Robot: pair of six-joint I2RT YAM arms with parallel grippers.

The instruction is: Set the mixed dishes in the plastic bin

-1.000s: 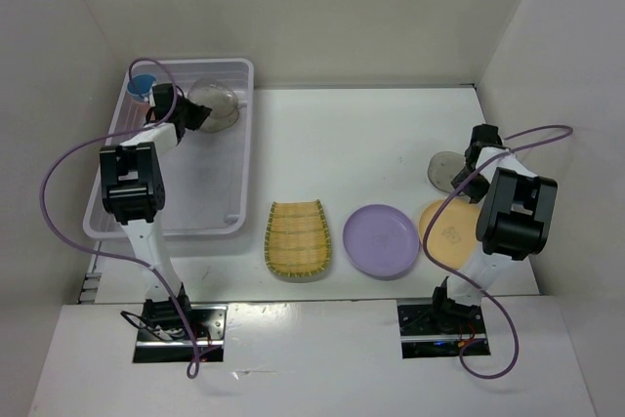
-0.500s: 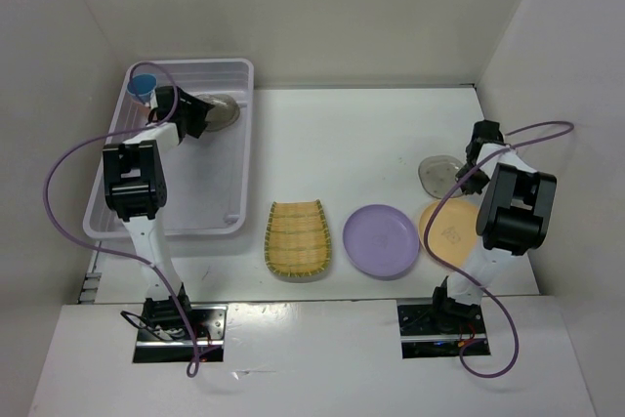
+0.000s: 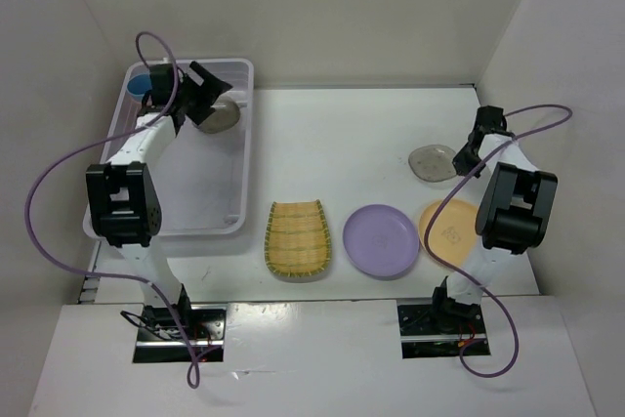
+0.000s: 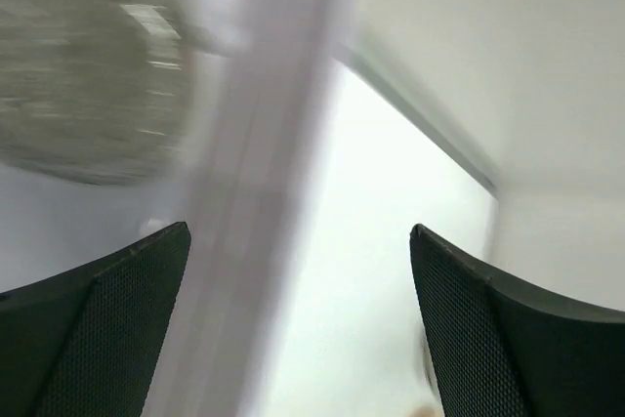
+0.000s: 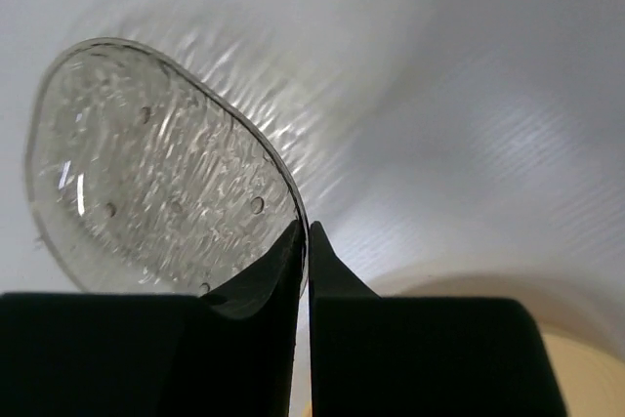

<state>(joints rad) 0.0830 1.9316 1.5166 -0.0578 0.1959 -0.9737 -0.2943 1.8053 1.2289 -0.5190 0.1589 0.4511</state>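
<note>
The plastic bin (image 3: 244,158) stands at the far left, and a blue cup (image 3: 144,85) and a translucent grey plate (image 3: 219,116) lie in it. My left gripper (image 3: 203,93) hangs open and empty above that plate, over the bin's right rim (image 4: 264,192). The left wrist view is blurred, with the plate (image 4: 88,75) at its upper left. My right gripper (image 3: 466,156) is shut on the rim of a second grey plate (image 3: 431,161) at the far right. The right wrist view shows that plate (image 5: 156,173) pinched at its edge by the gripper (image 5: 305,241).
A yellow ribbed tray (image 3: 298,237), a lilac plate (image 3: 381,240) and an orange plate (image 3: 441,229) lie in a row near the front of the table. The orange plate (image 5: 576,368) sits just below the right gripper. White walls close in on both sides.
My left gripper opened, leaving the grey plate in the bin, and drew up and away from it. My right gripper shut on the other grey plate and shifted it slightly farther back.
</note>
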